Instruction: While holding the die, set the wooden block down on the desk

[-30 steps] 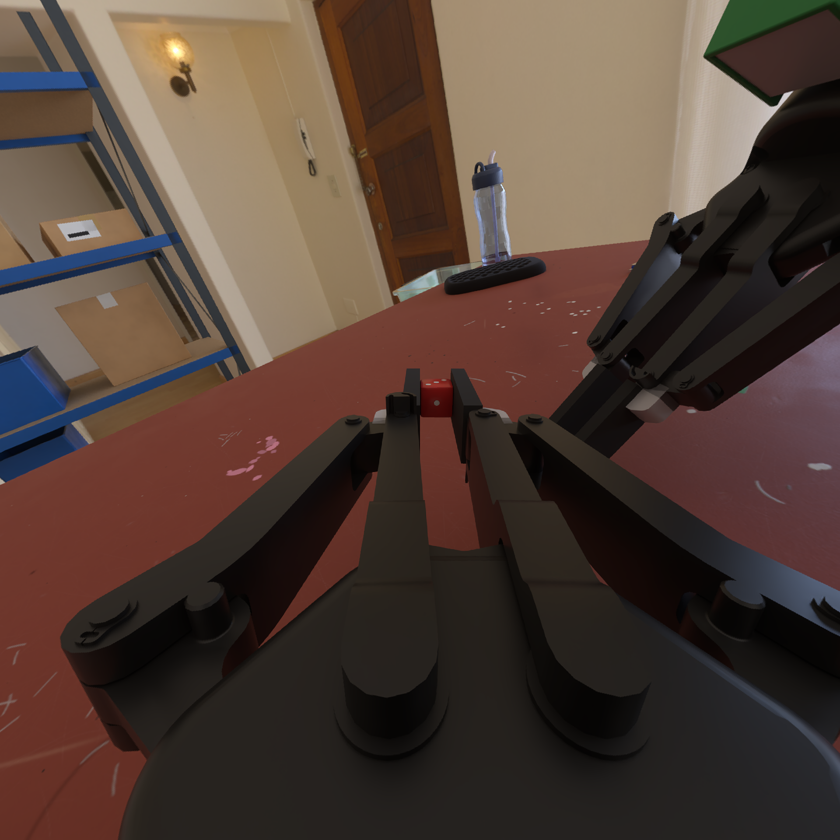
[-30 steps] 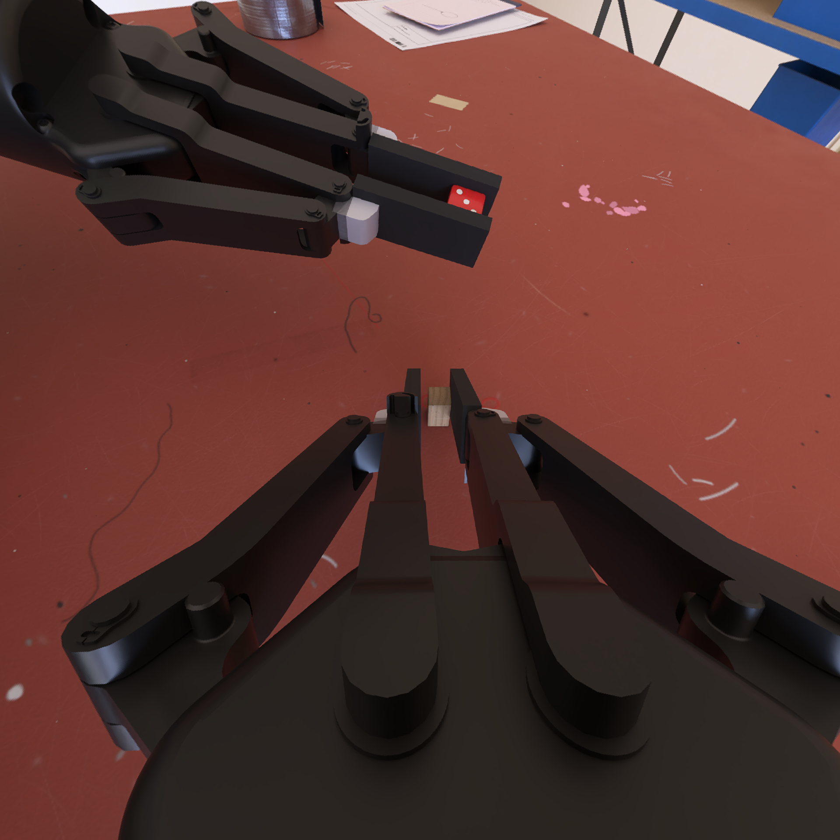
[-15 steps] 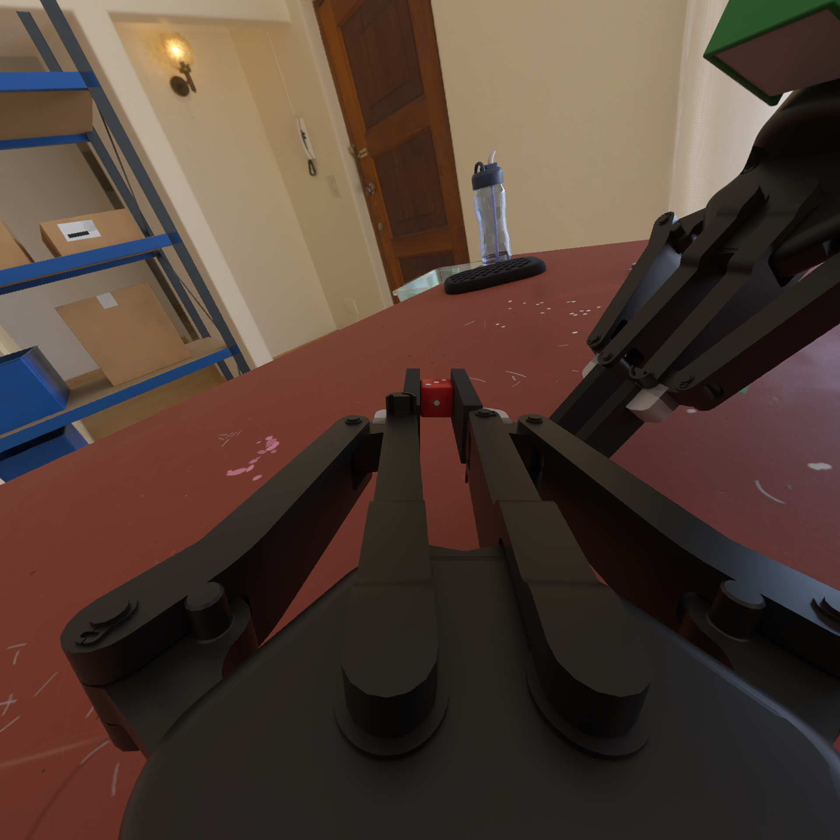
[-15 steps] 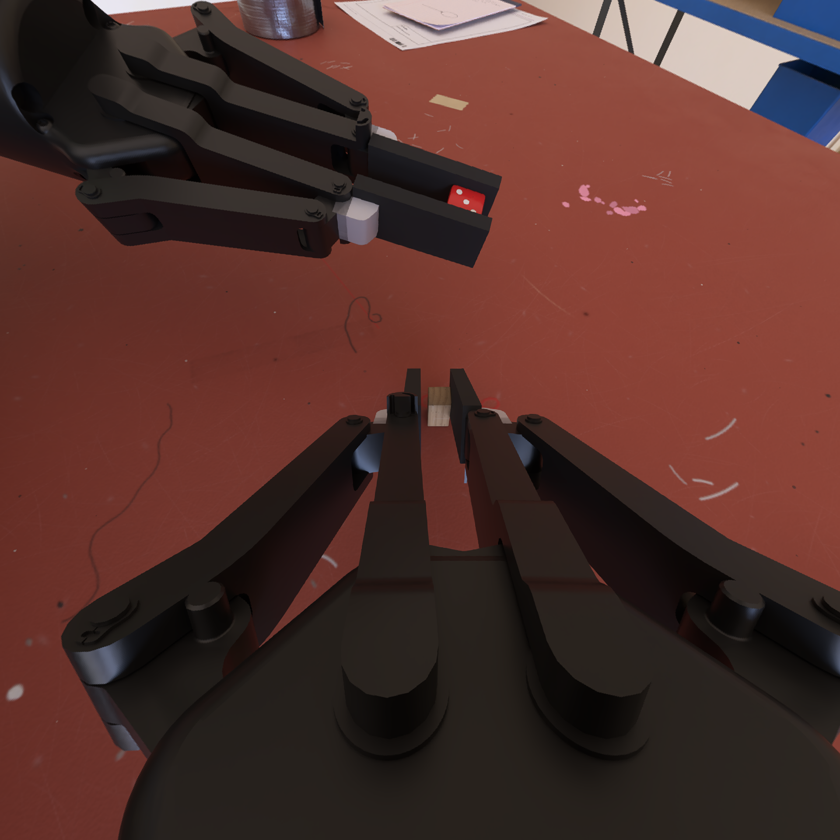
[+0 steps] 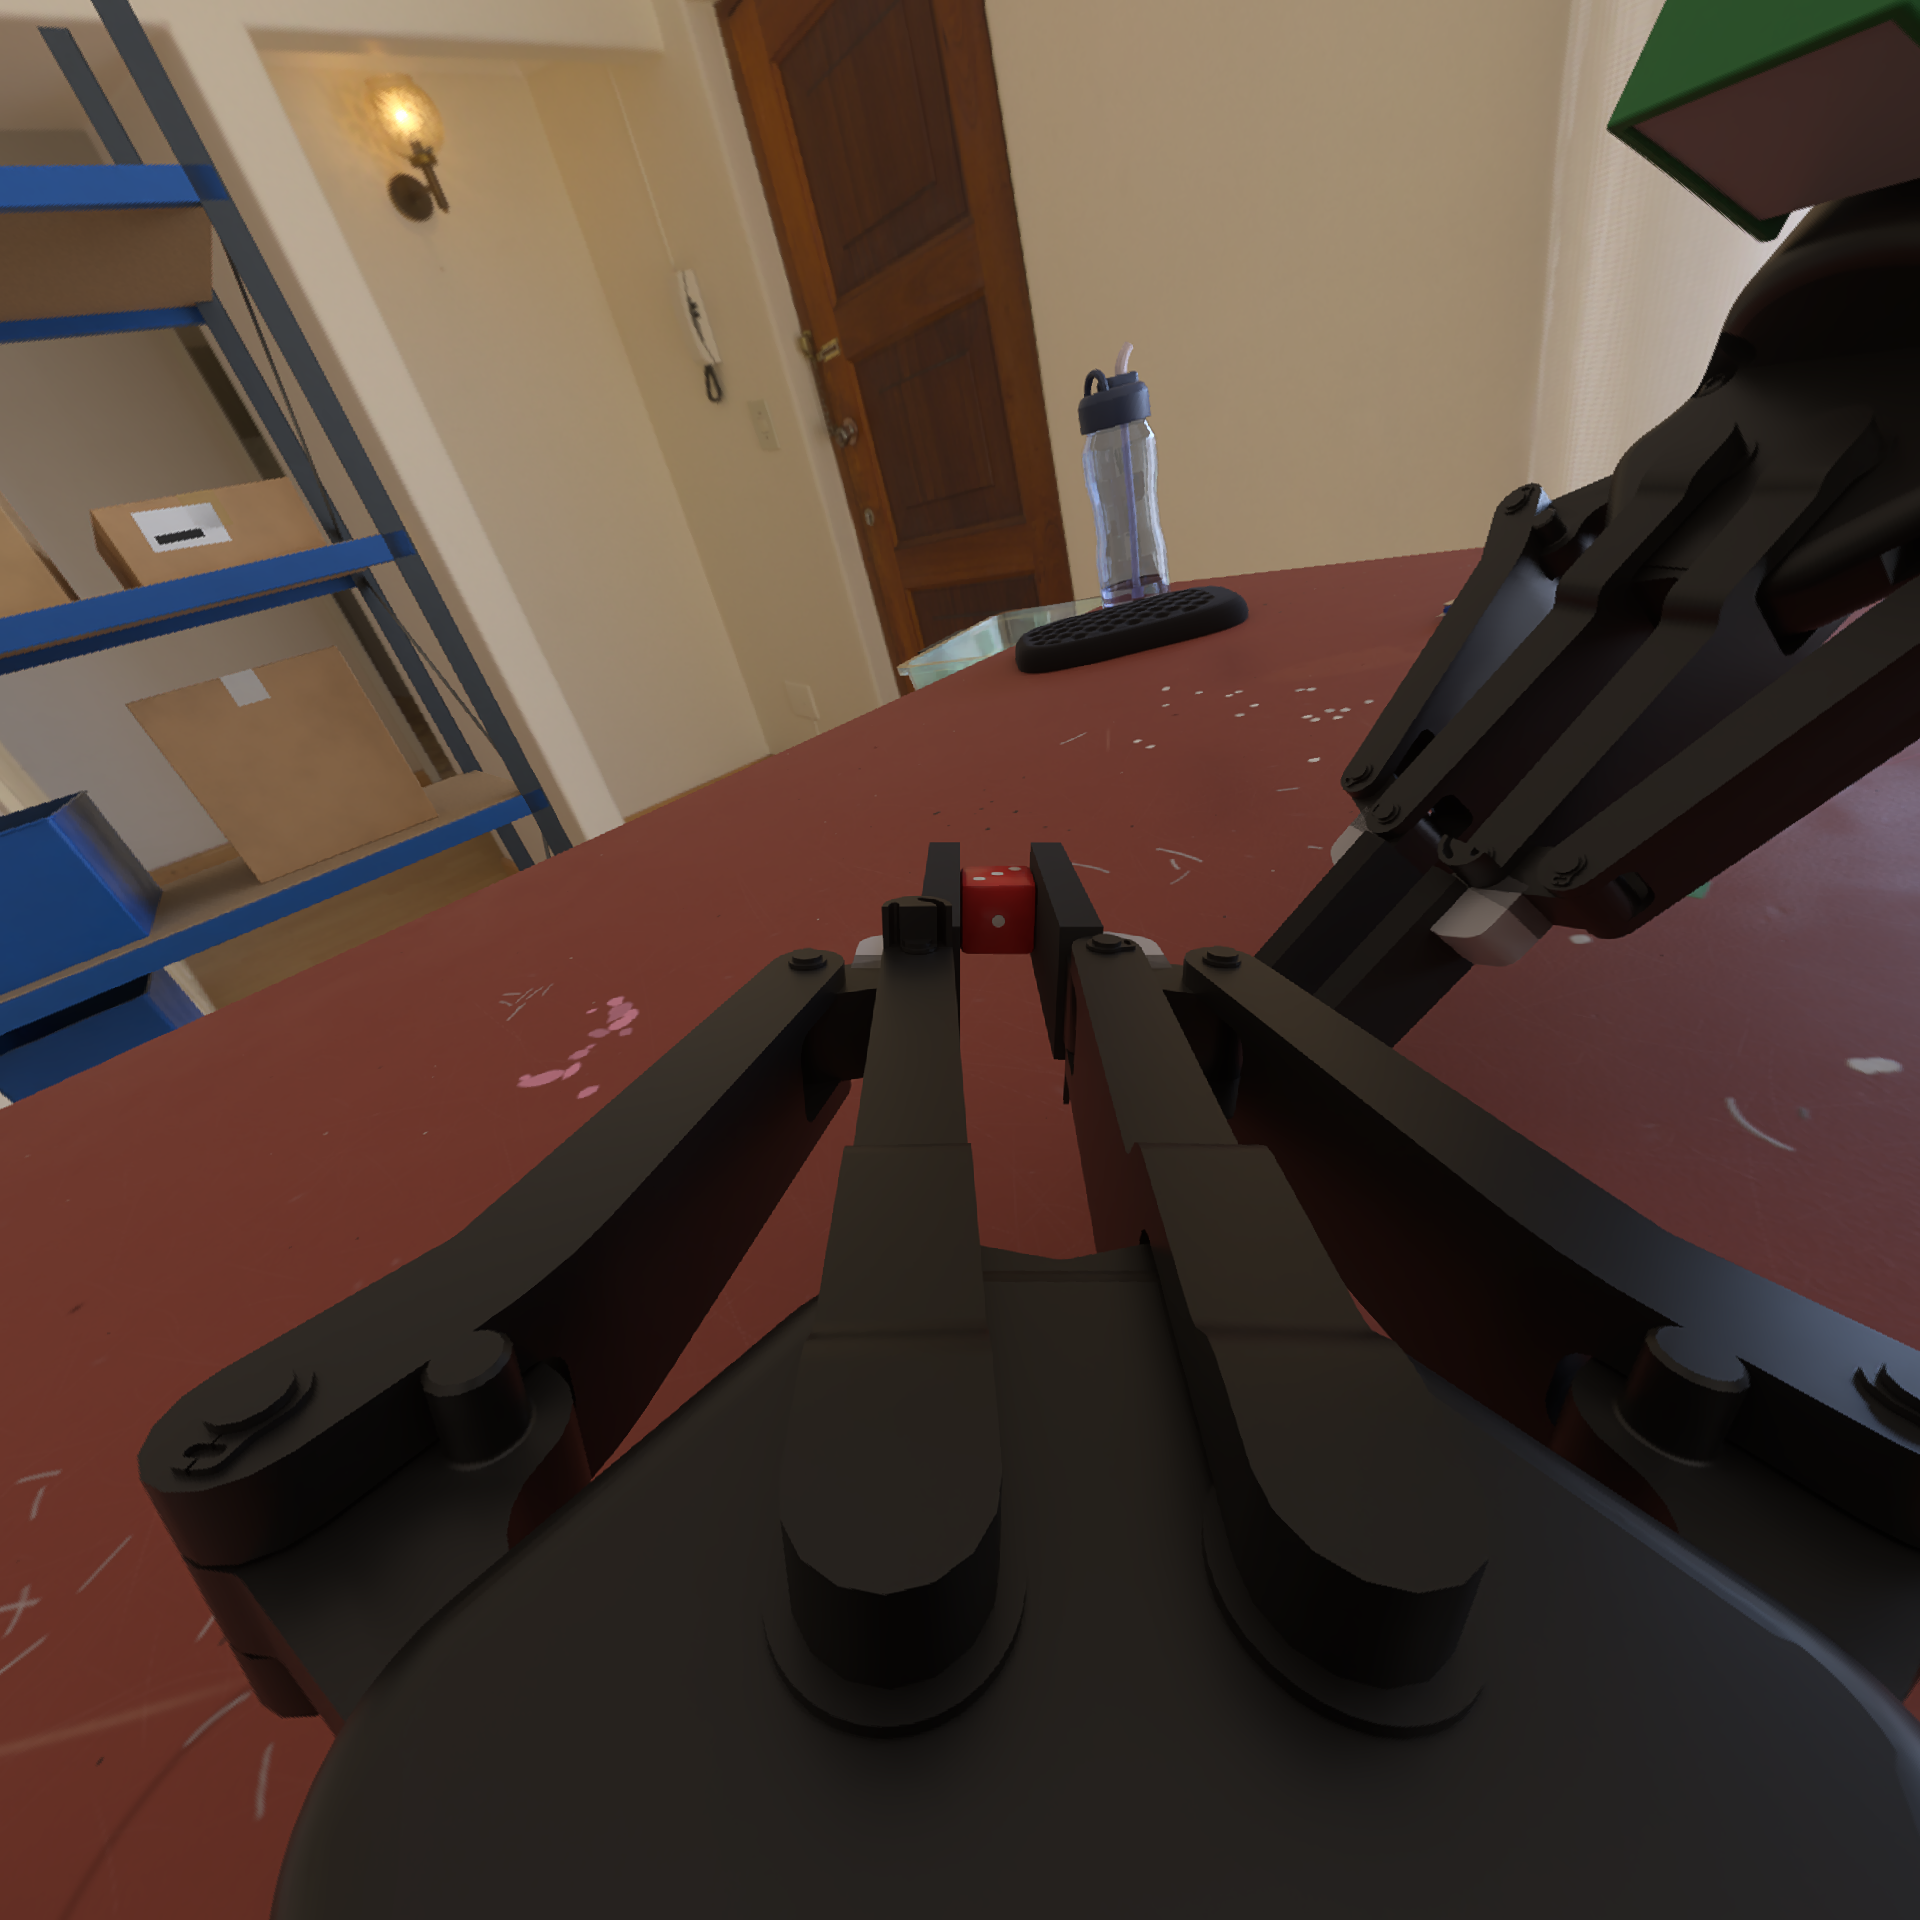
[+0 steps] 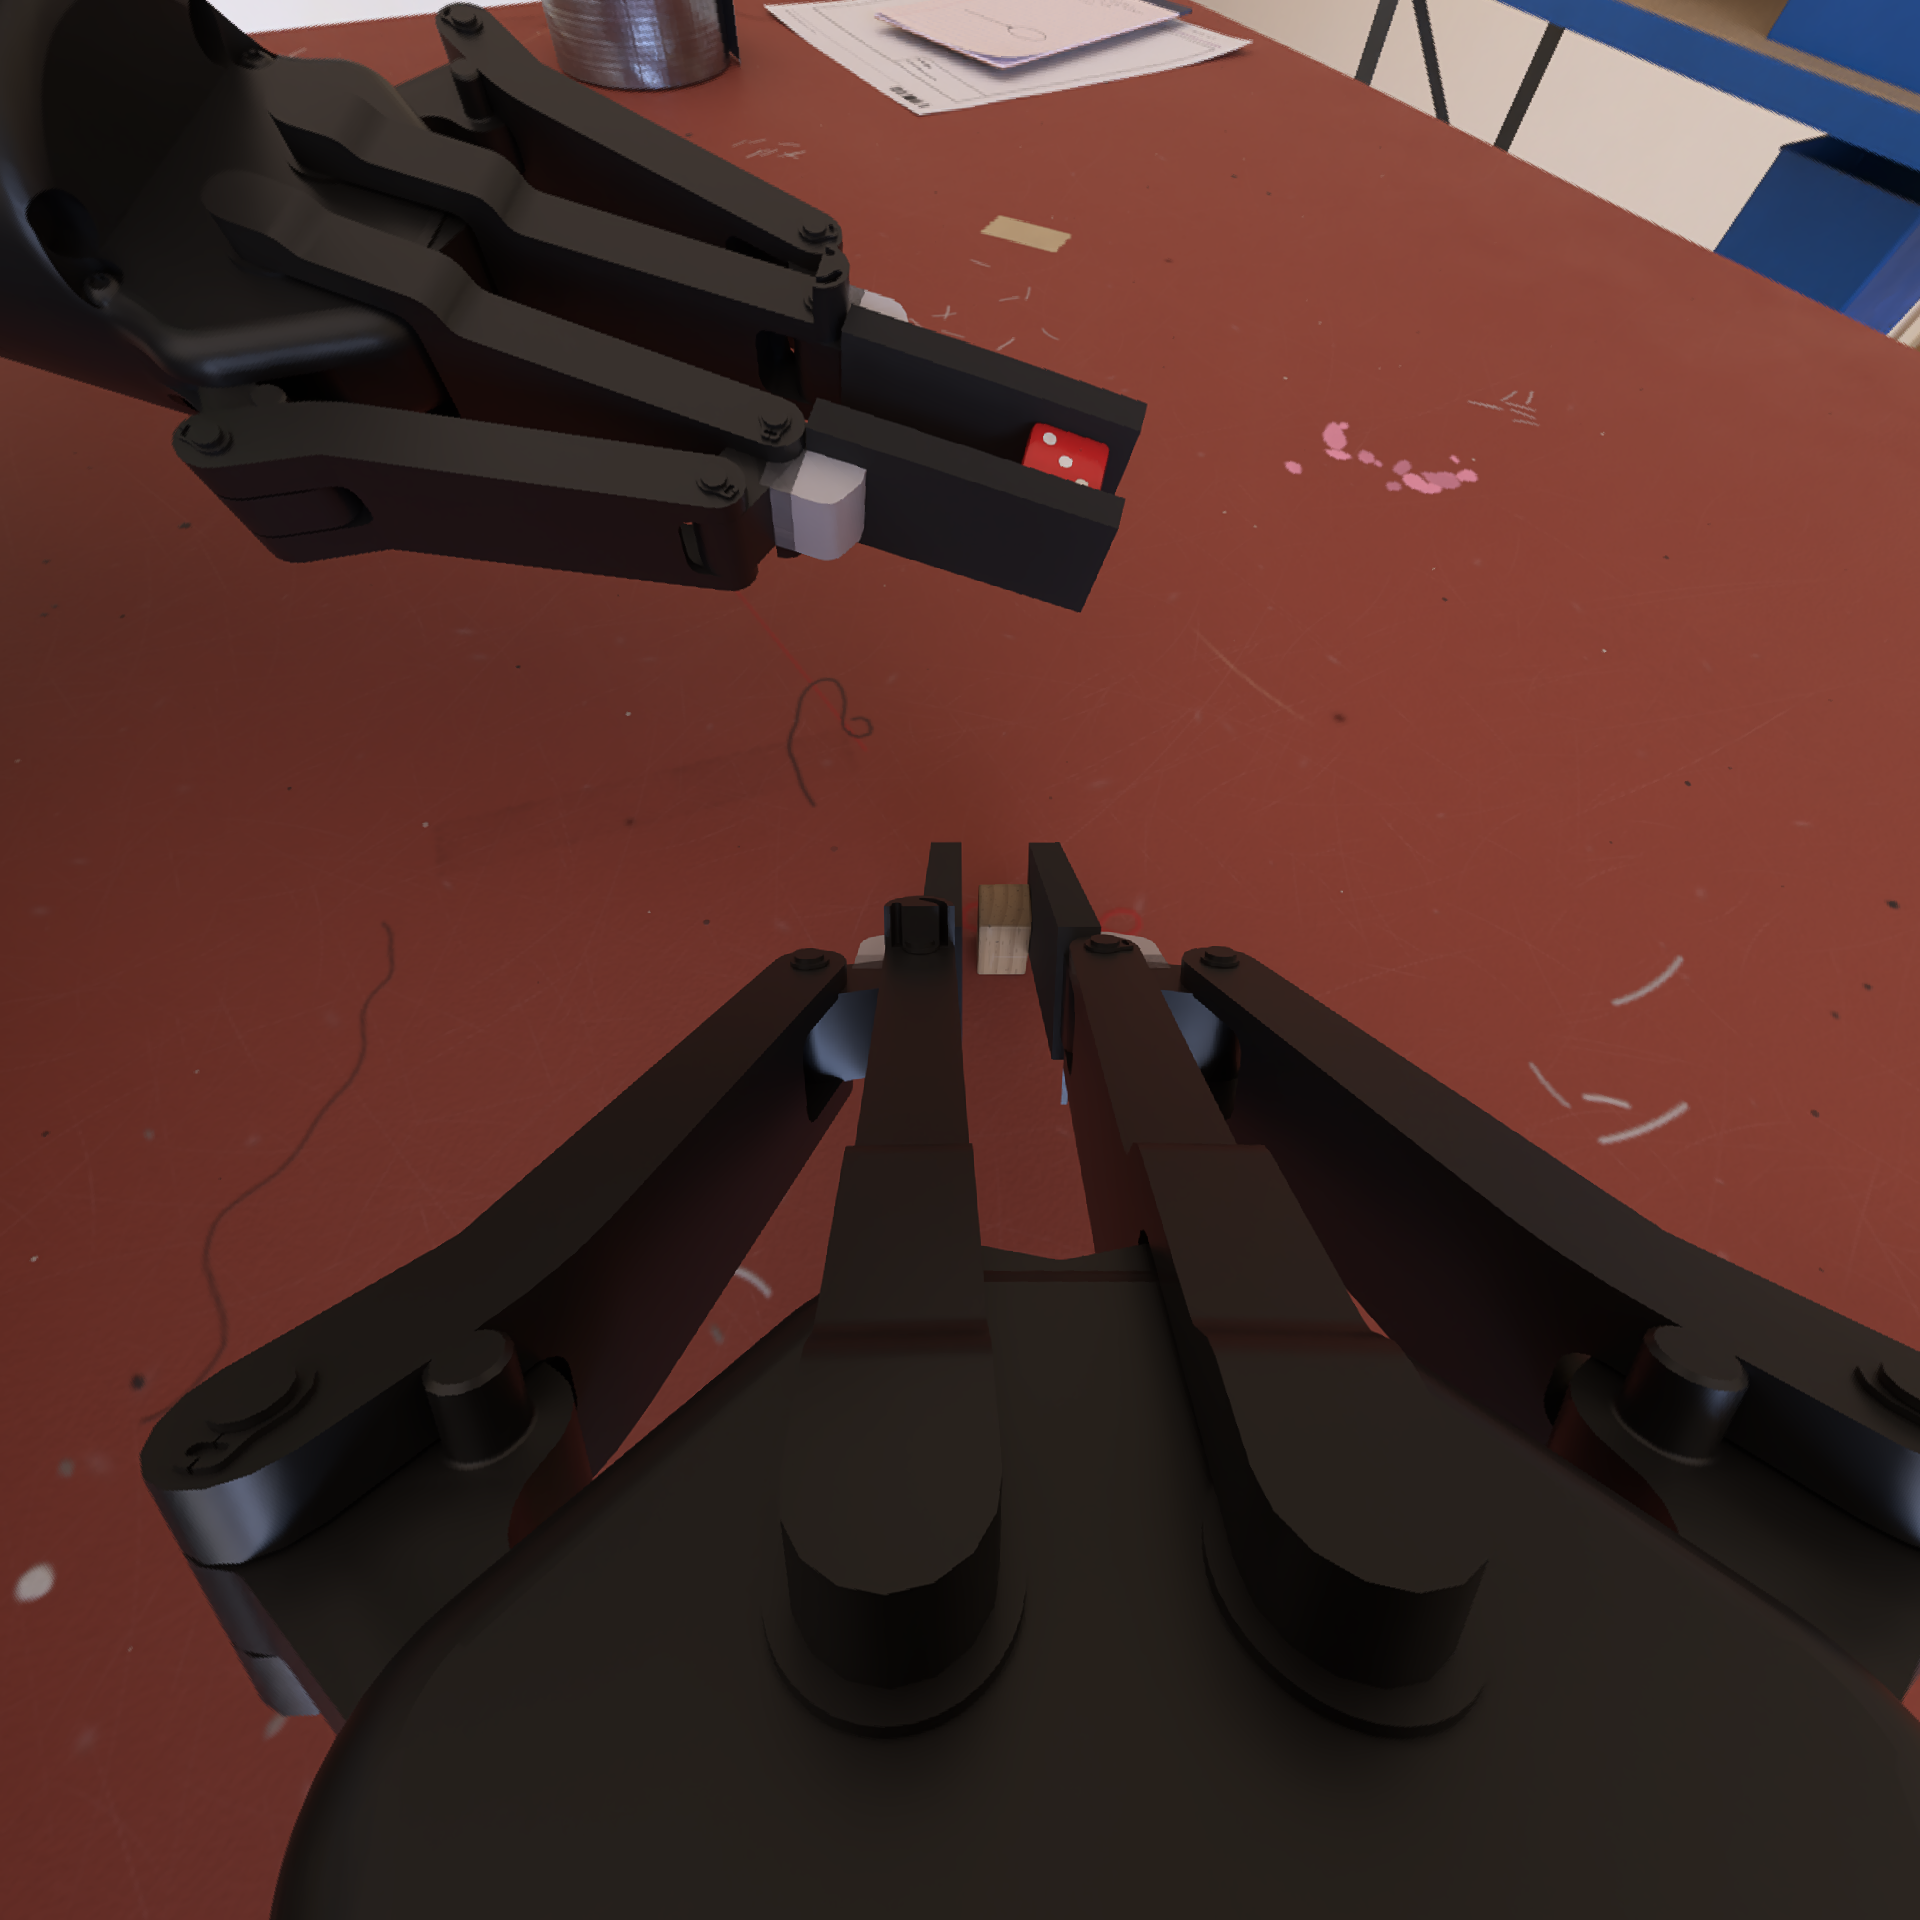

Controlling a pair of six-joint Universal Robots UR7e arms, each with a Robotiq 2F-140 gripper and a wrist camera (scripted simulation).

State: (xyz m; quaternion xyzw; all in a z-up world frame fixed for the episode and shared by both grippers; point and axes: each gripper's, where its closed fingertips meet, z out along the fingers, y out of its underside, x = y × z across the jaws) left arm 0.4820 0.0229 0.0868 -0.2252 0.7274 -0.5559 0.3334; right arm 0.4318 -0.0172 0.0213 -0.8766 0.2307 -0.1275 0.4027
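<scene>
My left gripper (image 5: 995, 864) is shut on a small red die (image 5: 997, 912) and holds it above the dark red desk (image 5: 416, 1143). In the right wrist view this gripper (image 6: 1122, 480) reaches in from the upper left with the die (image 6: 1062, 455) between its pads. My right gripper (image 6: 995, 864) is low over the desk (image 6: 1403, 779), around a small pale wooden block (image 6: 1002, 930). The block lies against the right finger, and a thin strip of desk shows between it and the left finger. In the left wrist view, the right gripper's fingers (image 5: 1371, 935) slope down behind my left gripper, tips hidden.
A water bottle (image 5: 1122, 488) and a black perforated pad (image 5: 1132, 629) stand at the desk's far edge. Blue shelving with cardboard boxes (image 5: 208, 582) is beyond the desk on the left. A metal can (image 6: 634, 42), papers (image 6: 1008, 52) and a tan scrap (image 6: 1027, 233) lie behind the left gripper.
</scene>
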